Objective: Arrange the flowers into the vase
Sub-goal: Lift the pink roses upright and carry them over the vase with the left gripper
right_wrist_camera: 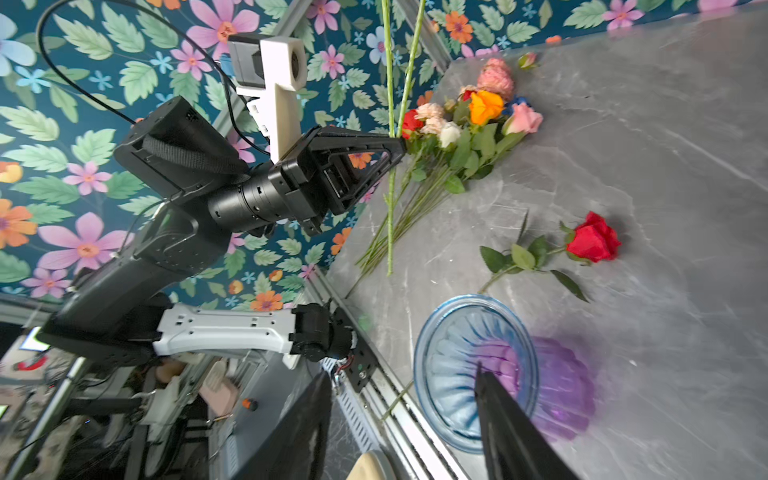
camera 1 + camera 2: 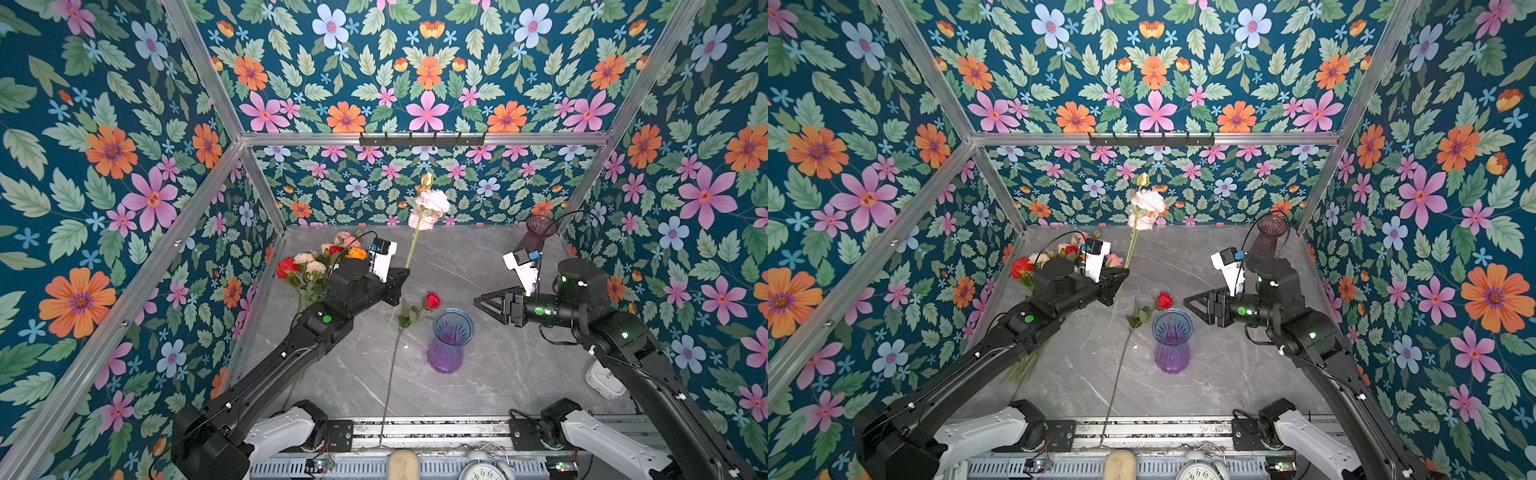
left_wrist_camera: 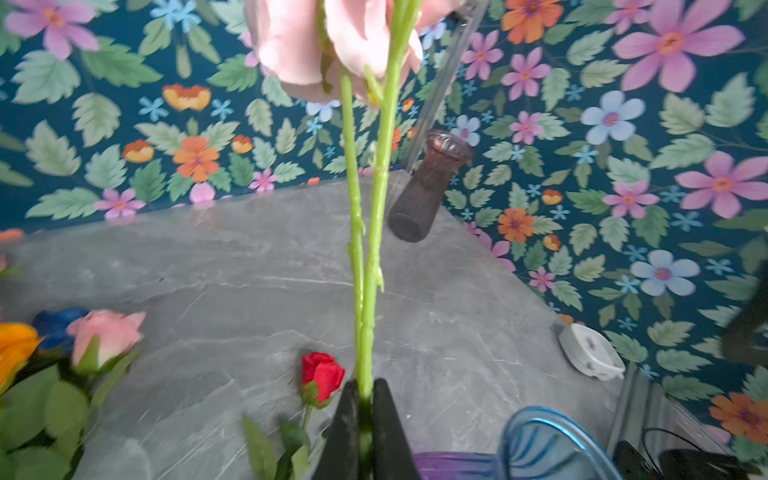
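Note:
My left gripper [image 2: 401, 276] [image 3: 365, 386] [image 1: 399, 143] is shut on the green stem [image 3: 365, 291] of a pale pink flower spray [image 2: 430, 205] [image 2: 1147, 208], held upright above the table, left of the vase. The blue and purple glass vase [image 2: 451, 338] [image 2: 1171, 338] [image 1: 436, 357] stands at mid table with nothing in it. A red rose [image 2: 432, 300] [image 2: 1164, 300] [image 1: 594, 239] lies beside the vase, its long stem running to the front edge. A bunch of mixed flowers [image 2: 311, 266] [image 1: 469, 120] lies at the back left. My right gripper [image 2: 478, 305] [image 1: 403, 370] hangs open and empty, right of the vase.
A dark purple vase [image 2: 538, 235] [image 3: 428, 191] stands in the back right corner. A white plastic device [image 2: 602, 380] [image 3: 590, 351] lies by the right wall, and a clock [image 2: 484, 471] sits at the front rail. Flowered walls enclose the grey table [image 2: 498, 365].

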Available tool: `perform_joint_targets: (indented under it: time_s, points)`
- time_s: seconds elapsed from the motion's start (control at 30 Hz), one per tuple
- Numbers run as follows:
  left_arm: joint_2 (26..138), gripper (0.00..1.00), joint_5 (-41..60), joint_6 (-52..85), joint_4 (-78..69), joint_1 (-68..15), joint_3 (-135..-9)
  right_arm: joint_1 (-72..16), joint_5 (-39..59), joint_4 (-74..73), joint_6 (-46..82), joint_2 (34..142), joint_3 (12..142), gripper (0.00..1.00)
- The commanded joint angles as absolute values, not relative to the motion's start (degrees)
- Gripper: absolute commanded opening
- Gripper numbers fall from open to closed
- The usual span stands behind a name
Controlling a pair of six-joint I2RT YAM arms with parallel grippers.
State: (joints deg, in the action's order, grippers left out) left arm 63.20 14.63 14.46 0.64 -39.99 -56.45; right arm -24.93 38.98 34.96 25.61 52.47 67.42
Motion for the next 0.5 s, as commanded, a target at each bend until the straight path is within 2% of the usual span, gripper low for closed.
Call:
perform_joint_targets:
  time_s: [0.0, 0.17, 0.27, 0.47]
  points:
    - [63.15, 0.0, 16.33, 11.49, -5.34, -42.83, -58.76, -25.15, 46.2, 28.22, 28.73, 53.67, 67.47, 0.57]
    - [65.24, 0.0, 17.25, 16.61, -10.99, -44.02, -62.9, -28.61, 44.81, 25.46, 28.87, 54.27, 66.86, 0.55]
    - [66.73, 0.0, 22.78, 21.14, -17.95, -44.18, -63.01, -30.68, 41.32, 26.18, 27.83, 54.46, 67.66, 0.53]
    - [69.07, 0.0, 30.45, 29.68, -31.96, -44.82, -60.43, -31.74, 40.97, 23.35, 28.04, 53.13, 67.52, 0.47]
